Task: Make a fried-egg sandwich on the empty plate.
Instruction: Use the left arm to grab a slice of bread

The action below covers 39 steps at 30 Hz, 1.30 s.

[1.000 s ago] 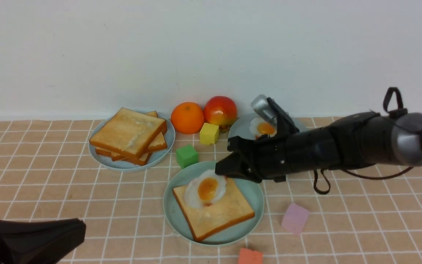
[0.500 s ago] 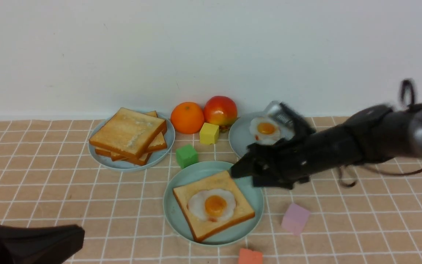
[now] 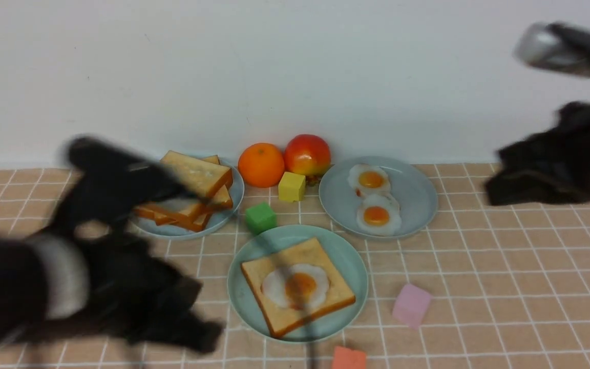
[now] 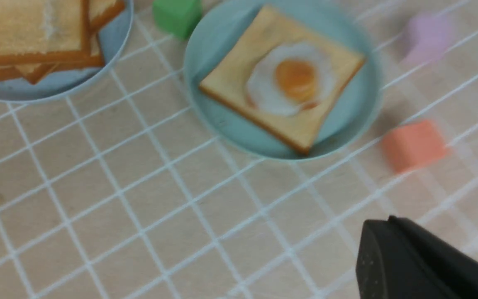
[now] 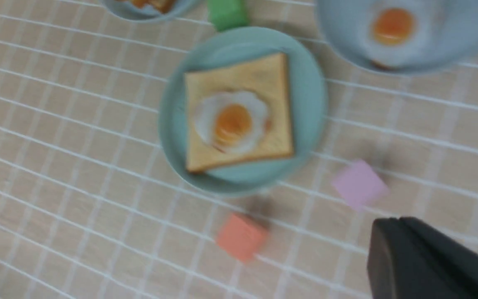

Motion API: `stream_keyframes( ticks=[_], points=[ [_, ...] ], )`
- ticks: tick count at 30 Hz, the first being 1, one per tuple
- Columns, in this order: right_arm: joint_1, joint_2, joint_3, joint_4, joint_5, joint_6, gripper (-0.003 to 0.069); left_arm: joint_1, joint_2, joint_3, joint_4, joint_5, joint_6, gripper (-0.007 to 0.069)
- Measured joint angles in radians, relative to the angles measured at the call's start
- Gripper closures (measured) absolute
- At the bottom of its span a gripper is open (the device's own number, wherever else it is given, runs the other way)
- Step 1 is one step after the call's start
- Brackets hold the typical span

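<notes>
The plate point(image 3: 350, 266), pale mint green, stands mid-table and holds one toast slice point(image 3: 325, 302) with a fried egg point(image 3: 295, 286) lying on top, uncovered. The same plate point(image 4: 355, 104) and egg point(image 5: 230, 122) show in both wrist views. A stack of toast slices point(image 3: 197, 177) sits on a grey-blue plate point(image 3: 223, 215) at the back left. My left gripper point(image 3: 208, 332), blurred, hangs shut and empty in front of that stack, left of the mint plate; its tip point(image 4: 371, 236) hovers over bare cloth. My right gripper point(image 3: 494, 192) is shut, empty and raised at the far right point(image 5: 382, 232).
A second grey-blue plate point(image 3: 413, 189) at the back right holds two fried eggs point(image 3: 377, 215). An orange point(image 3: 261, 164), an apple point(image 3: 308, 154), a yellow cube point(image 3: 292, 186) and a green cube point(image 3: 260, 217) stand behind the mint plate. A pink cube point(image 3: 412, 305) and a coral cube point(image 3: 349, 357) lie in front.
The right gripper let go of the egg on the toast, shut, and pulled away up to the far right. The left arm swung up from the bottom-left corner towards the toast stack.
</notes>
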Motion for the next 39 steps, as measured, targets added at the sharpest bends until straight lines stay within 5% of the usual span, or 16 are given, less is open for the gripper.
stream_keyframes(
  ticks=[5,15,19,28,39],
  points=[
    [0.055,-0.185,0.033,-0.152,0.101,0.132,0.0667,0.162,0.254,-0.183,-0.043,0.006,0.128,0.0638],
    [0.064,-0.484,0.209,-0.195,0.118,0.159,0.0656,0.382,0.654,-0.532,-0.076,0.003,0.274,0.0615],
    [0.064,-0.533,0.219,-0.208,0.117,0.162,0.0653,0.409,0.727,-0.607,-0.041,0.005,0.296,0.0524],
    [0.064,-0.556,0.221,-0.209,0.118,0.184,0.0645,0.419,0.805,-0.627,0.021,-0.002,0.364,0.0182],
    [0.064,-0.556,0.221,-0.209,0.110,0.184,0.0643,0.419,0.878,-0.627,0.044,-0.031,0.499,0.0118]
  ],
)
